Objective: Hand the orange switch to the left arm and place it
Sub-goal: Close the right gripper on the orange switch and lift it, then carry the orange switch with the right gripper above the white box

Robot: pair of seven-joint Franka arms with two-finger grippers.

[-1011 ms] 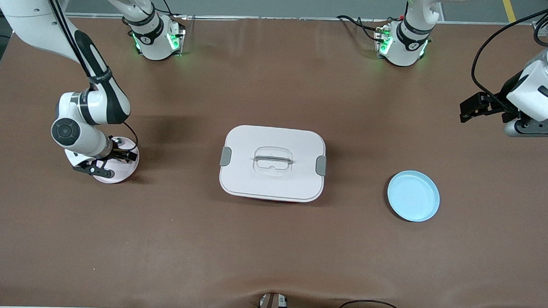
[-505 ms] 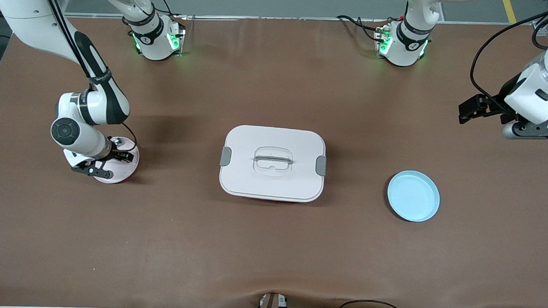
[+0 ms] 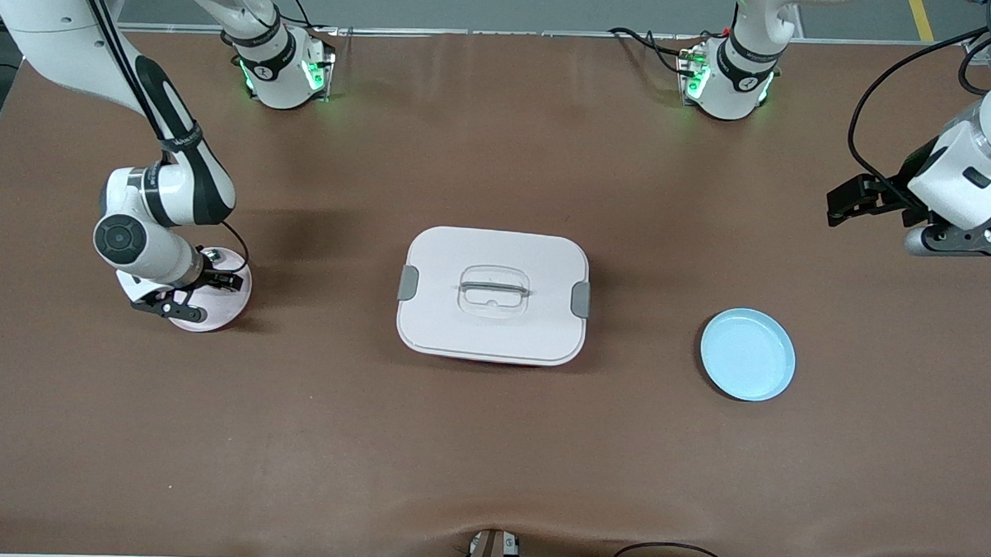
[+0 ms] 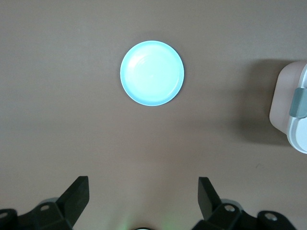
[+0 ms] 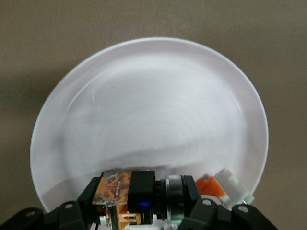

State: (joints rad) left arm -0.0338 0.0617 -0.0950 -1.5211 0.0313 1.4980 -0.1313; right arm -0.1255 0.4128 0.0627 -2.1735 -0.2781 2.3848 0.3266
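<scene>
Brown matting covers the table [image 3: 490, 443], with the box [image 3: 493, 295] at its middle, a pink plate [image 3: 214, 306] toward the right arm's end and a blue plate [image 3: 747, 354] toward the left arm's end. Everything turns on the right gripper [image 3: 215, 283], which is down in the pink plate [image 5: 148, 120] with its fingers drawn together on what looks like the orange switch [image 5: 127, 194], a blocky black and orange part lodged between the pads in the right wrist view. Its long axis seems to run across the fingers, from pad to pad, though which end points where cannot be told (the gripper body hides much of it). A silver-grey piece [image 5: 173, 191] sits against it, and a white-and-orange scrap [image 5: 225, 188] lies just beside, on the plate. The left gripper [image 3: 846, 200] waits in the air toward its own end of the table, fingers [image 4: 76, 195] wide apart and empty, with the blue plate [image 4: 151, 73] below. The box lies between the two arms, so a handover probably has to pass over or around it.
</scene>
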